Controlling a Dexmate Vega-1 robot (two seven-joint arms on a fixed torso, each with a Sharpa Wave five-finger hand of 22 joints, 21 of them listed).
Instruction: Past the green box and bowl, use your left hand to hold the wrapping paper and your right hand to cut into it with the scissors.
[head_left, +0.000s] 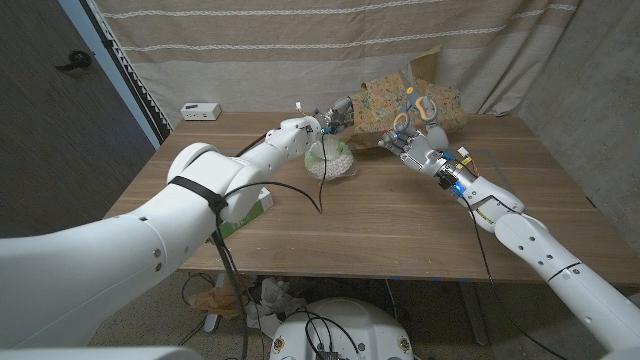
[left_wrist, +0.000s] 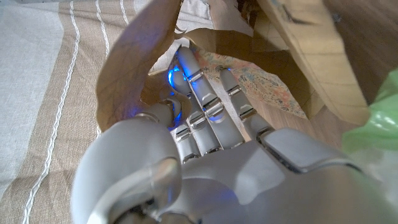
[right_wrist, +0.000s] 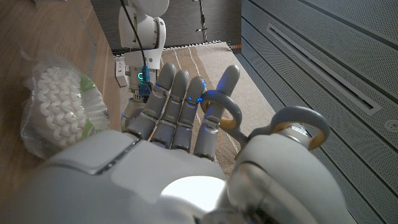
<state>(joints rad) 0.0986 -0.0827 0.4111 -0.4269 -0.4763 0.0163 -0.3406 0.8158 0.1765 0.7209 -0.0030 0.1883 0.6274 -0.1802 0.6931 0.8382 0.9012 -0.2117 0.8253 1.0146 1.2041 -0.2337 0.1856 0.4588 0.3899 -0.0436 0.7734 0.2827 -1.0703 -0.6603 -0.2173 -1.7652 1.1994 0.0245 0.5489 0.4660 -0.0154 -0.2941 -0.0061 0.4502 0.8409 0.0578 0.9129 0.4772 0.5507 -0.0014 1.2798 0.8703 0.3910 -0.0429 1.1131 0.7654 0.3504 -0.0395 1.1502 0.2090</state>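
Observation:
The floral wrapping paper (head_left: 395, 98) lies crumpled at the table's far side, past the bowl. My left hand (head_left: 336, 114) reaches its left edge; in the left wrist view my left hand (left_wrist: 211, 124) has its fingers inside a fold of the paper (left_wrist: 127, 68), gripping it. My right hand (head_left: 415, 148) hovers just in front of the paper and holds the scissors (head_left: 427, 108), their grey-and-orange handle rings down. In the right wrist view my right hand (right_wrist: 180, 124) has fingers through the scissors' rings (right_wrist: 298, 112). The blades show against the paper in the head view.
A plastic-wrapped bowl (head_left: 330, 160) of white pieces sits under my left forearm, also the bowl (right_wrist: 56, 106) beside my right hand. The green box (head_left: 266, 201) peeks out from under my left arm. A small white device (head_left: 200, 110) stands at the back left.

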